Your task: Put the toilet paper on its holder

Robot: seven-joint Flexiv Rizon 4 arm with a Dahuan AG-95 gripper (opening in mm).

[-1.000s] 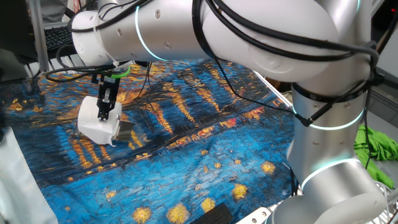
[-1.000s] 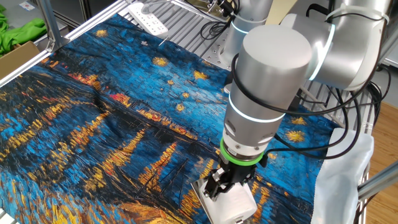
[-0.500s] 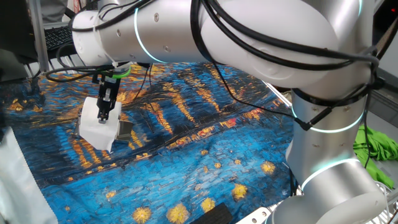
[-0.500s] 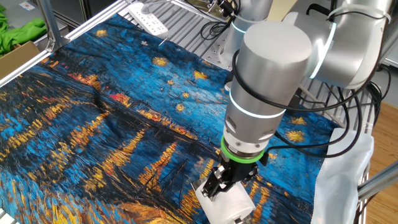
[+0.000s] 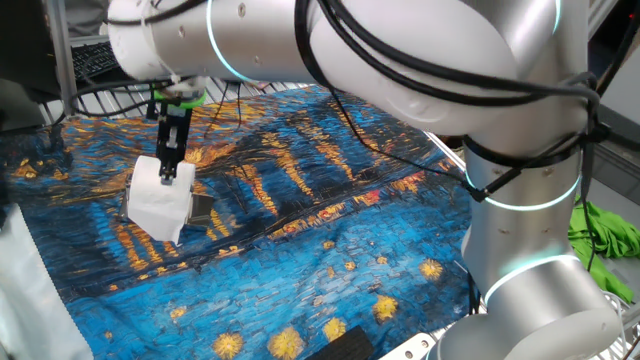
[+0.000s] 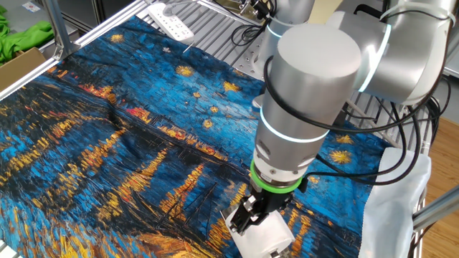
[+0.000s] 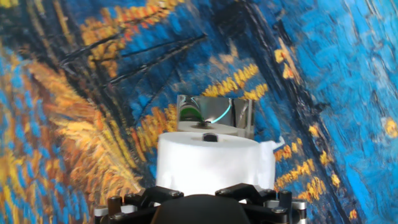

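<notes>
Fingers of my gripper are clamped on the toilet paper, and I see the white roll hanging just off the blue and orange painted cloth. On the cloth, touching the roll's far side, lies the holder, its shiny plate showing just past the roll in the hand view.
</notes>
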